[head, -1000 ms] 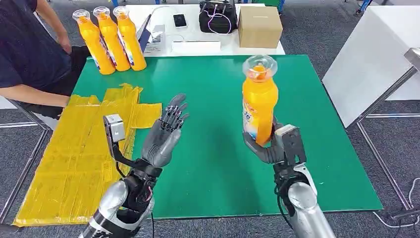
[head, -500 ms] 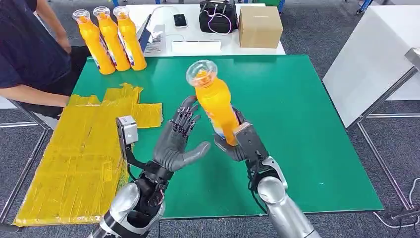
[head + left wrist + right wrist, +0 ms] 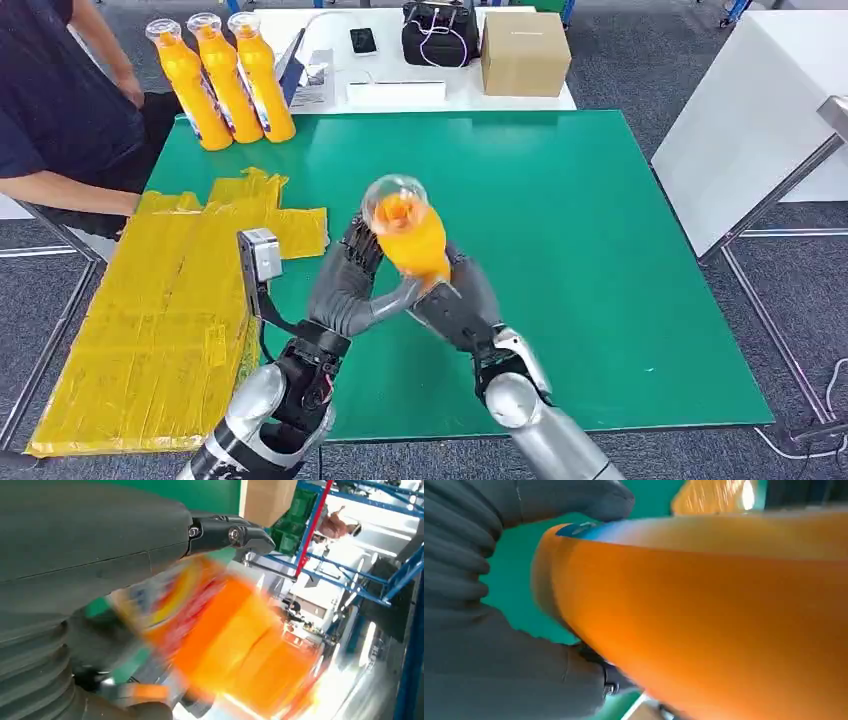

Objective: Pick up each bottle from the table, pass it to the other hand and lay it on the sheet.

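I see my right hand (image 3: 455,300) gripping the orange plastic juice bottle (image 3: 408,232) above the green surface (image 3: 600,250), tilted toward my left hand (image 3: 345,285), whose fingers seem to touch it; the blur hides whether they grip; the yellow sheet (image 3: 150,320) lies left

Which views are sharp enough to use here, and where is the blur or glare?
Head view: sharp, evenly lit, bottle crisp. Left wrist view: bottle smeared by motion, glare in the background; robot hand sharp. Right wrist view: bottle too close, soft, edges blurred.
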Action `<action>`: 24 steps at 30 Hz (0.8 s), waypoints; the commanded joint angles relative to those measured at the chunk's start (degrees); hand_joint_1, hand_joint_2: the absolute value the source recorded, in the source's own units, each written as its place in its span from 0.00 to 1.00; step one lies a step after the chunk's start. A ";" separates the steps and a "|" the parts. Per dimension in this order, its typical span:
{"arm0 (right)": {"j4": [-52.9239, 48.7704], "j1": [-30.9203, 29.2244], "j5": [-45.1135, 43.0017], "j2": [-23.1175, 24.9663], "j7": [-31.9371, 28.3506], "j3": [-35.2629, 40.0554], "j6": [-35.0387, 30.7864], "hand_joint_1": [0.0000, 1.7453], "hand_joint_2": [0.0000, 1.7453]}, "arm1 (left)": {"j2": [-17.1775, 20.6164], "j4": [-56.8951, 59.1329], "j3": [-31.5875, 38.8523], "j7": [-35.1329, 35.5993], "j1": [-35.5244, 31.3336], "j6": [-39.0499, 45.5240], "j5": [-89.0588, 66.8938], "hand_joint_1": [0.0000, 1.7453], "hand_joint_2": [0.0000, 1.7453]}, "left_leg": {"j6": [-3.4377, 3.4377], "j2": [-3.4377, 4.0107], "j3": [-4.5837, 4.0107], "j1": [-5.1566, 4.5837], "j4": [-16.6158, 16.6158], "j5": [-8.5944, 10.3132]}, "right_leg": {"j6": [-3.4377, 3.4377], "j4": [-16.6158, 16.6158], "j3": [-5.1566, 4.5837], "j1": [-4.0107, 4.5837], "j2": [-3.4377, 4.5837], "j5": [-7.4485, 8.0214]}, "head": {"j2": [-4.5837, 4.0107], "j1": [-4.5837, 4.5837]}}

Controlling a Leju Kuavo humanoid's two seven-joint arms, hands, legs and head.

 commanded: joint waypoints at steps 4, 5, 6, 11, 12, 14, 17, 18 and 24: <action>8.64 -4.64 5.55 1.84 -0.06 9.45 -2.97 1.00 1.00 | -0.39 6.19 -2.06 0.94 -3.91 0.73 1.30 0.00 1.00 | -0.04 0.13 0.20 0.01 0.02 -0.09 | -0.02 0.00 0.20 0.01 0.11 -0.06 | 0.00 0.00; 8.69 -4.76 6.11 1.97 0.09 9.67 -3.23 1.00 1.00 | -0.44 6.24 -2.16 0.94 -3.98 0.73 1.30 0.00 1.00 | -0.04 0.14 0.30 -0.02 0.02 -0.12 | -0.02 0.00 0.30 -0.02 0.11 -0.10 | 0.00 0.00; 8.76 -4.88 6.56 2.15 0.26 9.87 -3.43 1.00 1.00 | -0.55 6.27 -2.25 0.97 -4.05 0.74 1.32 0.00 1.00 | -0.05 0.14 0.21 0.01 0.03 -0.09 | -0.03 0.01 0.21 0.01 0.10 -0.07 | 0.00 0.00; 9.29 -5.51 9.42 2.27 0.76 10.71 -4.92 1.00 1.00 | -0.60 6.48 -3.07 1.03 -4.47 1.19 0.31 0.00 1.00 | -0.04 0.07 0.13 -0.01 -0.01 -0.05 | -0.03 -0.01 0.15 -0.01 0.05 -0.04 | 0.00 0.00; 9.30 -5.59 9.60 2.17 0.80 10.68 -5.12 1.00 1.00 | -0.53 6.48 -3.19 0.98 -4.55 1.36 -0.18 0.00 1.00 | -0.03 0.05 0.08 0.00 -0.02 -0.02 | -0.03 -0.02 0.10 0.00 0.03 -0.02 | 0.00 0.00; 9.36 -5.61 9.60 2.02 0.80 10.61 -5.08 1.00 1.00 | -0.41 6.55 -3.49 1.12 -4.79 1.23 -0.58 0.00 1.00 | -0.04 0.02 0.10 0.00 0.00 -0.04 | -0.03 0.00 0.13 0.00 0.00 -0.05 | 0.00 0.00; 9.39 -5.68 9.69 1.78 0.70 10.43 -5.06 1.00 1.00 | 0.71 7.31 -5.56 2.78 -6.40 -1.01 -4.29 0.00 1.00 | -0.04 0.04 0.12 0.01 0.01 -0.05 | -0.03 0.00 0.14 0.01 0.02 -0.05 | 0.00 0.00; 9.47 -5.76 9.73 1.64 0.61 10.44 -4.95 1.00 1.00 | 1.27 7.93 -6.72 4.74 -7.45 -4.36 -4.72 0.00 1.00 | -0.03 -0.01 0.06 0.00 0.00 -0.02 | -0.02 0.00 0.08 0.00 -0.02 -0.03 | 0.00 0.00; 10.66 -6.28 9.90 1.48 -0.14 10.43 -5.09 1.00 1.00 | 0.66 10.42 -7.30 8.49 -8.59 -12.87 -7.99 0.00 1.00 | -0.01 0.03 0.05 -0.02 -0.02 -0.01 | -0.01 -0.01 0.07 -0.03 0.02 -0.01 | 0.00 0.02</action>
